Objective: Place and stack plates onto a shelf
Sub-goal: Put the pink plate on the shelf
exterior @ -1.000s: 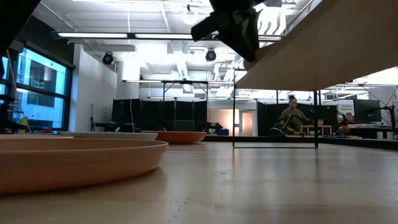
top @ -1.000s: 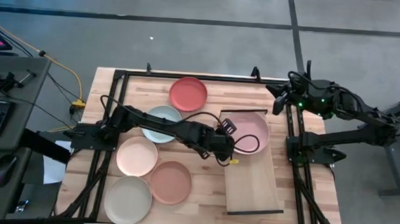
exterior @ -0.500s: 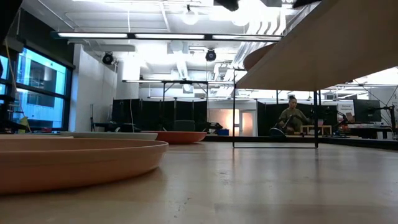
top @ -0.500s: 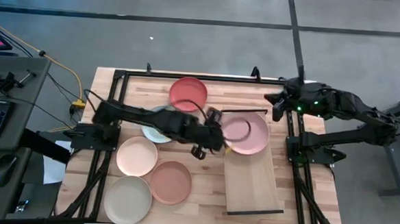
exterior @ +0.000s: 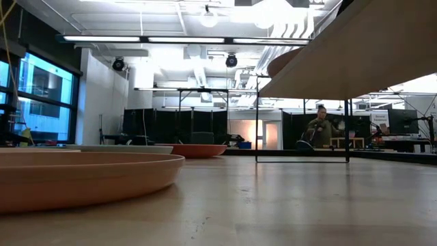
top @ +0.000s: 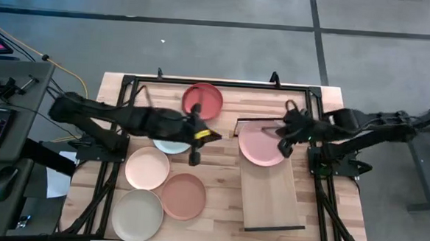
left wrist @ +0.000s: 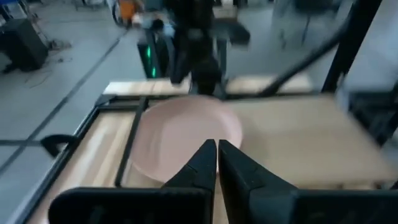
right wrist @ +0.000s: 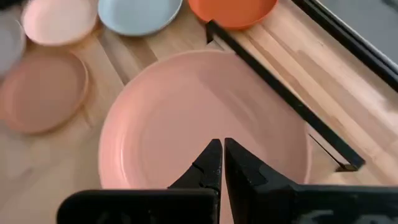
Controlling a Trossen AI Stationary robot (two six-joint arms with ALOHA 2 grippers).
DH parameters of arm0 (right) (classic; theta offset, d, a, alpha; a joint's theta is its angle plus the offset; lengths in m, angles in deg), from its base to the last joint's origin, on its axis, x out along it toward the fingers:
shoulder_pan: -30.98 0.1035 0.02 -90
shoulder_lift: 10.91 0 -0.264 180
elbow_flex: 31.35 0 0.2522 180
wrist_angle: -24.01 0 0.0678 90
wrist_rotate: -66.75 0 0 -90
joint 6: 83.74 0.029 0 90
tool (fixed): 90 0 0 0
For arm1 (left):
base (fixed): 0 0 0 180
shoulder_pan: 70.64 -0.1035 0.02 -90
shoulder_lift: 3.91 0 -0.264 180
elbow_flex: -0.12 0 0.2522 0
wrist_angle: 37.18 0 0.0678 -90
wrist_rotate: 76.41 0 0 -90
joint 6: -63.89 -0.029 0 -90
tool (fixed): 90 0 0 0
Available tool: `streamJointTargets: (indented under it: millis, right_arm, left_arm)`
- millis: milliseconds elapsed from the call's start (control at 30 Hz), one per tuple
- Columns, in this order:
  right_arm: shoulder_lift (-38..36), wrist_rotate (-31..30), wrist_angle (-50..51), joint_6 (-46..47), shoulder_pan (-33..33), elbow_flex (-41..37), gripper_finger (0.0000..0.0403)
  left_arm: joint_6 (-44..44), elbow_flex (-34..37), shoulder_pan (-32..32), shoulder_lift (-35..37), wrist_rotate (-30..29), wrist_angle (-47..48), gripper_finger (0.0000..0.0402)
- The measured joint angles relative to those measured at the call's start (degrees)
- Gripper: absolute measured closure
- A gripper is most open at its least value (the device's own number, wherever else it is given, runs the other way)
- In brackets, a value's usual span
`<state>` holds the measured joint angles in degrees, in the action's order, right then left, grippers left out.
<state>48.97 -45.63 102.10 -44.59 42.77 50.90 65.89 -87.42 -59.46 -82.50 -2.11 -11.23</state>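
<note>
1. My left gripper (top: 193, 161), jaws closed on nothing, hangs beside the pale blue-grey plate (top: 171, 146), well clear of the shelf (top: 269, 204).
2. My right gripper (right wrist: 217, 163), also closed and empty, hovers over the pink plate (top: 260, 146) at the shelf's railed far end.
3. The remaining plates lie on the left arm's side of the shelf, so that arm is nearer.

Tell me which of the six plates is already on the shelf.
The pink plate: it alone rests on the shelf, at its far end. The red, blue-grey, peach, terracotta and sage-cream plates all sit on the tabletop to the shelf's left.
</note>
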Motion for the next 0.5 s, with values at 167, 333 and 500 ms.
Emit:
streamJointTargets:
  millis: [167,333,500]
  right_arm:
    - [5.6,-1.4,-0.4,2.0,4.6,0.0,0.0402]
    - [11.7,3.3,-0.6,2.6,6.5,0.0,0.0403]
    - [10.9,6.3,-2.2,1.0,6.4,0.0,0.0403]
  left_arm:
    - [8.4,14.3,1.7,7.1,-5.5,-14.4,0.04]
    - [11.4,19.9,3.5,9.8,-11.8,-19.8,0.0401]
    - [11.4,20.1,4.2,10.1,-11.9,-20.0,0.0401]
